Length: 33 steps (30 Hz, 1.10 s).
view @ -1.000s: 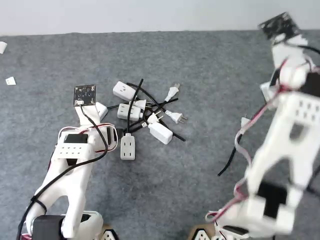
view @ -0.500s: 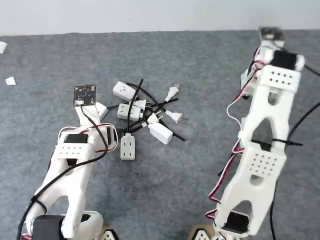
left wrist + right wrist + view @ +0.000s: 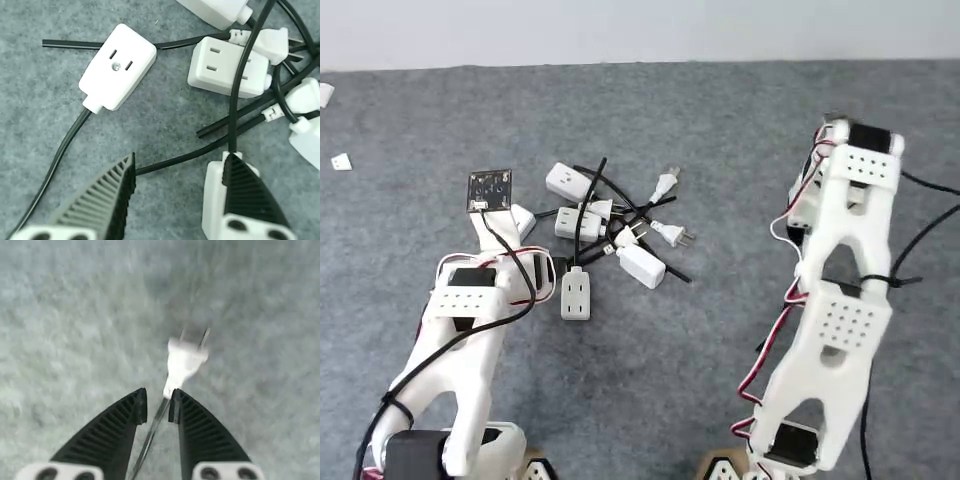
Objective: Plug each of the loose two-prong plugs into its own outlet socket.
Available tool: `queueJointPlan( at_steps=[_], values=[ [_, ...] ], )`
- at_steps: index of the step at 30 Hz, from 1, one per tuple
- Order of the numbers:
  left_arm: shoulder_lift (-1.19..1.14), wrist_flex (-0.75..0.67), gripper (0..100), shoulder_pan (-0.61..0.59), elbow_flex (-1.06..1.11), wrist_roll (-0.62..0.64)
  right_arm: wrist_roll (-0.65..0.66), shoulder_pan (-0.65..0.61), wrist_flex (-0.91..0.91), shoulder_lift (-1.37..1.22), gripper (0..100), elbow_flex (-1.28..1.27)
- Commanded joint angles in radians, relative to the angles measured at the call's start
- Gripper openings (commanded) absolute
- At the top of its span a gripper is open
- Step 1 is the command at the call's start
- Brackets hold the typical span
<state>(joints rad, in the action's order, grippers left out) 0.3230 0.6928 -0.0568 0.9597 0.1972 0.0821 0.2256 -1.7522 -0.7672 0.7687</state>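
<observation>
Grey carpet (image 3: pixel 720 130), right hand (image 3: pixel 158 402) above white plug (image 3: pixel 186 359), apart from cord tangle (image 3: pixel 616 232)

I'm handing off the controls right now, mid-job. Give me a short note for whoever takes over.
Left gripper: open, empty, low over the tangled pile, a black cord between its fingers.
Right gripper: nearly shut, empty, coming down over a white plug, prongs pointing away, over bare carpet, away from the pile.
Outlet blocks and loose plugs lie tangled by the left arm; the two sockets facing its camera are empty.
Done: no plug seen seated.
Left: all of them, starting with the plug under the right gripper.
</observation>
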Motion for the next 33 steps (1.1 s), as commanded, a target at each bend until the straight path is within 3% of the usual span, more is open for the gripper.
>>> queueJointPlan(
  at_steps=[1, 7, 14, 18, 23, 33],
  values=[
    [0.021, -0.031, 26, -0.003, -0.002, -0.009, 0.0, 0.027, -0.025, 0.225, 9.6, -0.112],
    [0.021, -0.031, 26, -0.003, -0.002, -0.009, 0.0, -0.019, 0.102, 0.504, 9.6, -0.543],
    [0.021, -0.031, 26, -0.003, -0.002, -0.009, 0.002, -0.059, 0.38, 0.983, 9.6, -1.16],
    [0.021, -0.031, 26, -0.003, -0.002, -0.009, -0.002, -0.093, 0.43, 1.179, 10.0, -1.395],
    [0.021, -0.031, 26, -0.003, -0.002, -0.009, -0.008, -0.09, 0.47, 1.273, 10.1, -1.528],
    [0.021, -0.031, 26, -0.003, -0.002, -0.009, -0.049, -0.067, 0.504, 1.09, 10.2, -1.539]
  ],
)
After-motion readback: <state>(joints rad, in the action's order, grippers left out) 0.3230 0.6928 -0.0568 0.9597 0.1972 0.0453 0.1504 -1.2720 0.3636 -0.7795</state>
